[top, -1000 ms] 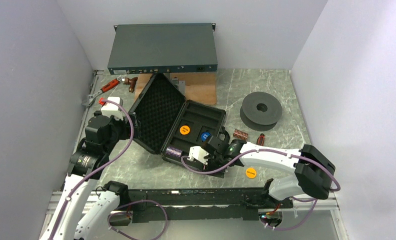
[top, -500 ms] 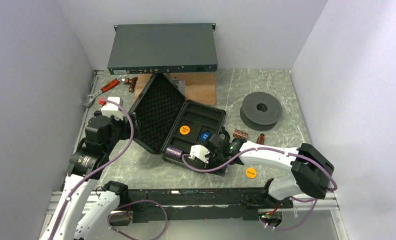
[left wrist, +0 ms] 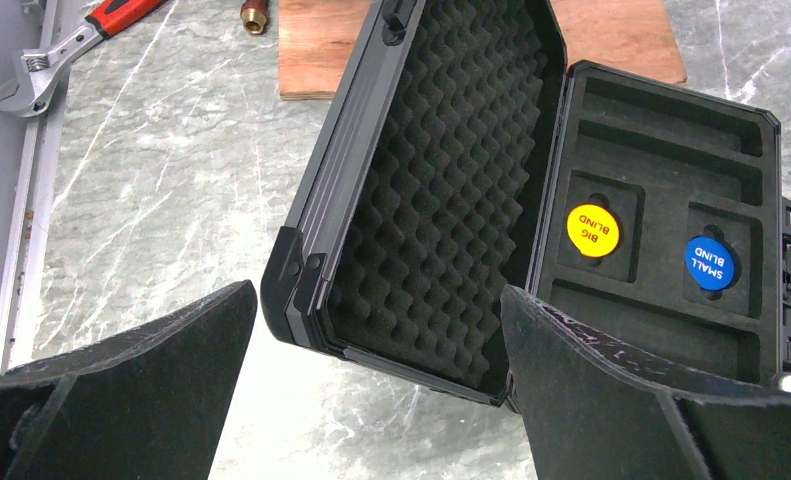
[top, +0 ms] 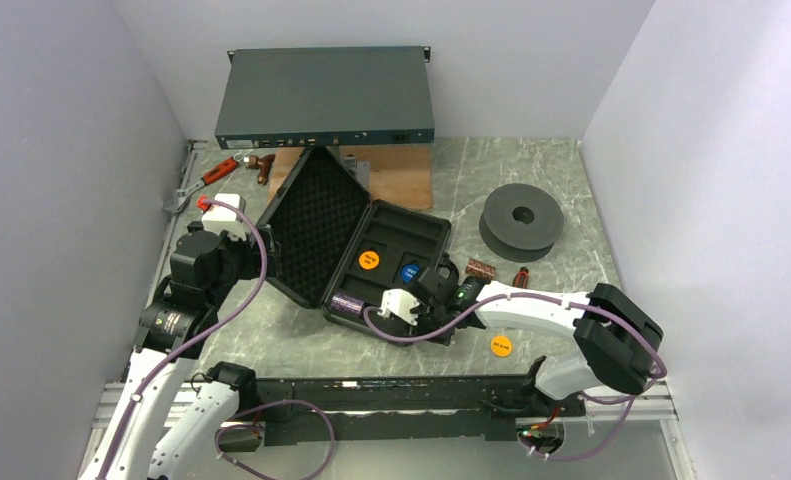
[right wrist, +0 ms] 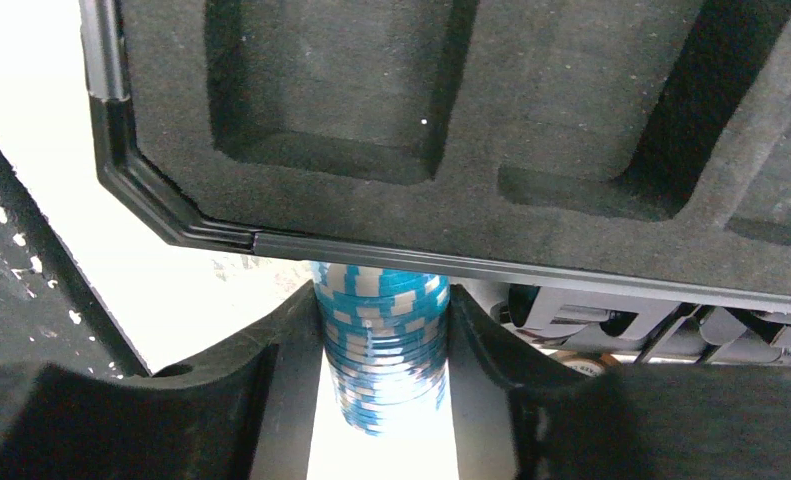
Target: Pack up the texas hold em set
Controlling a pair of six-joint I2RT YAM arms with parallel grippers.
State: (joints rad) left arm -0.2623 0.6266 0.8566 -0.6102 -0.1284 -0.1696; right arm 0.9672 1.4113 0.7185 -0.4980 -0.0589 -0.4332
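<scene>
left arm (top: 176,318) and right arm (top: 531,305): white shells, black joints | cables (top: 263,262): purple loops | fingers (left wrist: 621,400): matte black, scuffed

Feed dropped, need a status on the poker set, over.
Left gripper open, facing black foam-lined case. Right gripper shut on teal chip roll just outside it. Case rim ahead.

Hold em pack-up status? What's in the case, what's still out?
Done: case open, Big Blind disc and Small Blind disc seated in foam pockets.
In hand: right pincer looks closed on the teal chip roll, just outside the case rim. Left pincer open, empty.
Left: brown roll and yellow disc lie outside; chip slots empty but one; lid up. Purple roll at the near corner: stowed.
</scene>
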